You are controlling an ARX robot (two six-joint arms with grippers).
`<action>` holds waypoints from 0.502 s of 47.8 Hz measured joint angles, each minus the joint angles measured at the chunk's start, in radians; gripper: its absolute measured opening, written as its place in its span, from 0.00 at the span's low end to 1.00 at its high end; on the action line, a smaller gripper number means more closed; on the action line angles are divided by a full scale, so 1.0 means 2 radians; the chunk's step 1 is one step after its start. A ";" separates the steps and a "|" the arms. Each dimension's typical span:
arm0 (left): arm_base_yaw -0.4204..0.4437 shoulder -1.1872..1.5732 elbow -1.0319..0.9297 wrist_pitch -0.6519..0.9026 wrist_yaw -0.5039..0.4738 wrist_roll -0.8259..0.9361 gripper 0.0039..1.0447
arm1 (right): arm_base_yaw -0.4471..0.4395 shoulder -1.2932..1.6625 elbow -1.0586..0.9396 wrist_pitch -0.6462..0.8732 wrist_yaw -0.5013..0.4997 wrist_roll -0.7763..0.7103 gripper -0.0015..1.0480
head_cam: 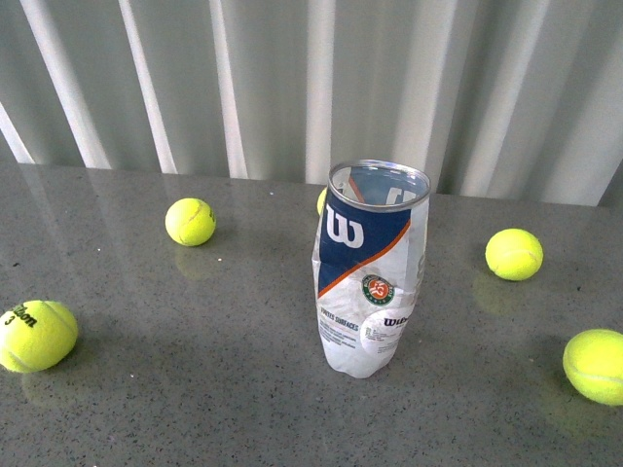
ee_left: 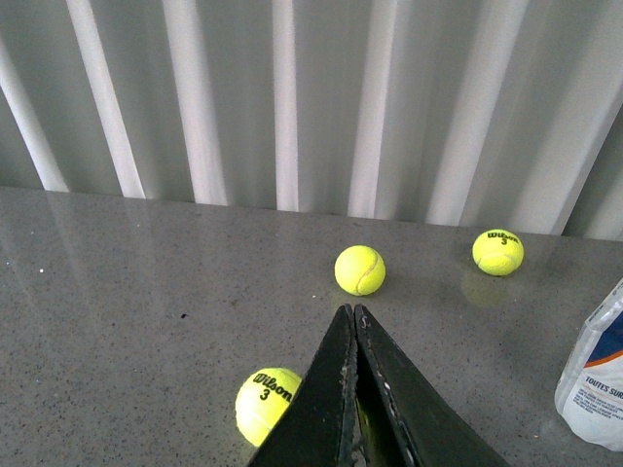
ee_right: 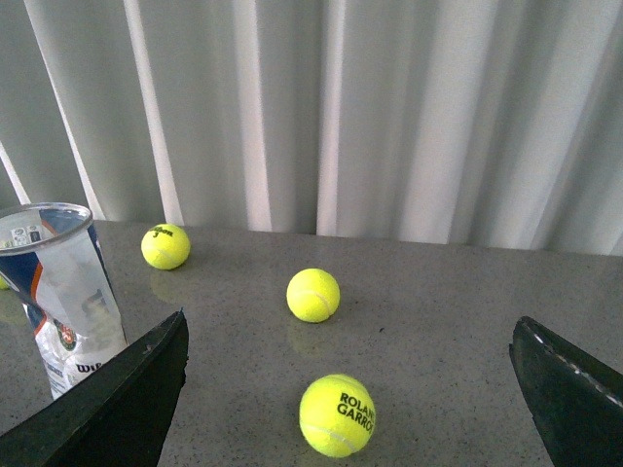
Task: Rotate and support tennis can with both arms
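Note:
The tennis can (head_cam: 373, 268) stands upright and open-topped at the middle of the grey table, dented, with a metal rim and a blue-white-orange Wilson label. Neither arm shows in the front view. In the left wrist view my left gripper (ee_left: 351, 313) is shut and empty, its black fingers pressed together, with the can's lower part (ee_left: 596, 379) off at the frame's edge, apart from it. In the right wrist view my right gripper (ee_right: 350, 336) is open wide and empty, and the can (ee_right: 66, 292) stands beside one finger (ee_right: 127, 399), apart from it.
Several yellow tennis balls lie on the table: one at the far left (head_cam: 190, 222), one at the near left (head_cam: 36, 335), two at the right (head_cam: 514, 254) (head_cam: 595, 365). A ball (ee_right: 336, 415) lies between my right fingers. White curtain folds (head_cam: 311, 88) stand behind the table.

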 joint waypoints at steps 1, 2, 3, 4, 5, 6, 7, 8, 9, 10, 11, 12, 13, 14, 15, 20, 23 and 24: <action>0.000 -0.002 -0.001 -0.001 0.000 0.000 0.03 | 0.000 0.000 0.000 0.000 0.000 0.000 0.93; 0.000 -0.006 -0.003 -0.003 0.000 0.000 0.03 | 0.000 0.000 0.000 0.000 0.000 0.000 0.93; 0.000 -0.009 -0.004 -0.004 0.000 0.000 0.03 | 0.000 0.000 0.000 0.000 0.000 0.000 0.93; 0.000 -0.010 -0.005 -0.005 0.000 0.000 0.03 | 0.000 0.000 0.000 0.000 0.000 0.000 0.93; 0.000 -0.014 -0.006 -0.007 0.000 0.000 0.03 | 0.000 0.000 0.000 0.000 0.000 0.000 0.93; 0.000 -0.017 -0.008 -0.009 0.000 0.000 0.03 | 0.000 0.000 0.000 0.000 0.000 0.000 0.93; 0.000 -0.020 -0.009 -0.011 0.000 0.000 0.03 | 0.000 0.000 0.000 0.000 0.000 0.000 0.93; 0.000 -0.022 -0.010 -0.013 0.000 0.000 0.03 | 0.000 0.000 0.000 0.000 0.000 0.000 0.93; 0.000 -0.026 -0.011 -0.015 0.000 0.000 0.03 | 0.000 0.000 0.000 0.000 0.000 0.000 0.93; 0.000 -0.029 -0.012 -0.017 0.000 0.000 0.03 | 0.000 0.000 0.000 0.000 0.000 0.000 0.93; 0.000 -0.033 -0.014 -0.019 0.000 0.000 0.03 | 0.000 0.000 0.000 0.000 0.000 0.000 0.93; 0.000 -0.038 -0.016 -0.022 0.000 0.000 0.03 | 0.000 0.000 0.000 0.000 0.000 0.000 0.93; 0.000 -0.043 -0.017 -0.026 0.000 0.000 0.03 | 0.000 0.000 0.000 0.000 0.000 0.000 0.93; 0.000 -0.047 -0.019 -0.028 0.000 0.000 0.03 | 0.000 0.000 0.000 0.000 0.000 0.000 0.93; 0.000 -0.049 -0.019 -0.030 0.000 0.000 0.03 | 0.000 0.000 0.000 0.000 0.000 0.000 0.93; 0.000 -0.064 -0.023 -0.040 0.000 0.000 0.03 | 0.000 0.000 0.000 0.000 0.000 0.000 0.93; 0.000 -0.072 -0.026 -0.046 0.000 0.000 0.03 | 0.000 0.000 0.000 0.000 0.000 0.000 0.93; 0.000 -0.075 -0.028 -0.046 0.000 0.000 0.03 | 0.000 0.000 0.000 0.000 0.000 0.000 0.93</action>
